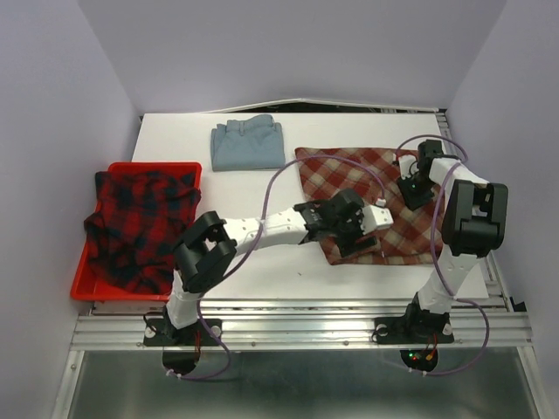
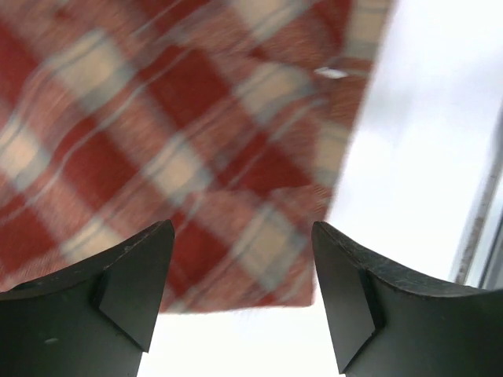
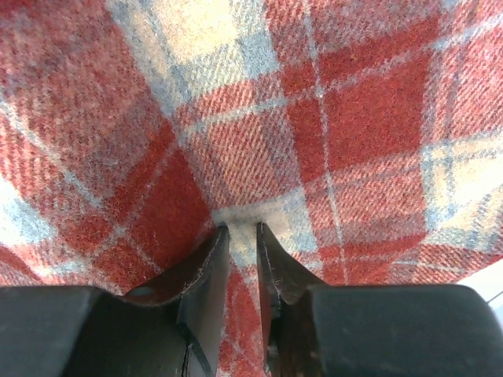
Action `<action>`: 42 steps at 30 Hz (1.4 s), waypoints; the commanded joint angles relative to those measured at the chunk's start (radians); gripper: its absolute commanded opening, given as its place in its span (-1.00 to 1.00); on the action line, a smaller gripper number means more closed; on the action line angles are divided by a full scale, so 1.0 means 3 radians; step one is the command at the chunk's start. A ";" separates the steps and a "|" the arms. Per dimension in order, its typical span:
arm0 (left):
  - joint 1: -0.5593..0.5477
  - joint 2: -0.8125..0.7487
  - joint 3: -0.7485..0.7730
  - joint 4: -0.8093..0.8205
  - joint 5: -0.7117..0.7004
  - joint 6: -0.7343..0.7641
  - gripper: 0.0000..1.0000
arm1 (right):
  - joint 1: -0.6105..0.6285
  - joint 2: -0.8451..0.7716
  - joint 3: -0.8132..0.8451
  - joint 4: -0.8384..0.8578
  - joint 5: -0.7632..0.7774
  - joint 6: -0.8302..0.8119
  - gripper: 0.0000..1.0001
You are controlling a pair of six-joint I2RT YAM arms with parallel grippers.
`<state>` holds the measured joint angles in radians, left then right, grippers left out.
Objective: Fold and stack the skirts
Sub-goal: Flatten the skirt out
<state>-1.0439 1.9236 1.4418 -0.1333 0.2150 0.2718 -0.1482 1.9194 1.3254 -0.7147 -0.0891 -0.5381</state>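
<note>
The brick-red and cream check skirt (image 1: 367, 179) lies spread flat on the right half of the white table. My right gripper (image 3: 242, 228) presses down on its right part, the jaws closed to a narrow gap with a ridge of check cloth (image 3: 244, 212) pinched between them. My left gripper (image 2: 242, 228) hovers open over the skirt's near corner (image 2: 259, 259), nothing between its fingers. In the top view the left gripper (image 1: 362, 237) is at the skirt's front edge and the right gripper (image 1: 412, 188) at its right side. A light blue skirt (image 1: 248, 144) lies folded at the back. The red and navy plaid skirt (image 1: 140, 223) is heaped in the tray.
A red plastic tray (image 1: 87, 278) sits at the table's left edge. Purple cables loop above both arms. A metal rail (image 1: 306, 327) runs along the near edge, and walls close in on the left, back and right.
</note>
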 commanded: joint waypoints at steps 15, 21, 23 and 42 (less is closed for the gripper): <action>-0.0544 0.0670 0.0532 0.0168 -0.0874 0.0618 0.65 | -0.0063 0.0055 0.0036 -0.0133 -0.0168 -0.0001 -0.48; -0.0544 0.0629 0.0440 0.0260 -0.0942 0.0597 0.02 | -0.0094 0.0075 0.0046 -0.0133 -0.0194 0.0004 -0.48; -0.0544 0.0512 0.0354 0.0265 -0.0881 0.0572 -0.17 | -0.0094 0.0080 0.0046 -0.0138 -0.0199 0.0004 -0.48; -0.0550 0.0485 0.0465 0.0199 -0.0681 0.0607 0.33 | -0.0094 0.0086 0.0030 -0.0133 -0.0189 -0.0027 -0.48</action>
<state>-1.2045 2.0830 1.5204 -0.0879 0.0135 0.4408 -0.1707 1.9213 1.3289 -0.7254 -0.1280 -0.5388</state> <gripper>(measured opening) 0.667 0.261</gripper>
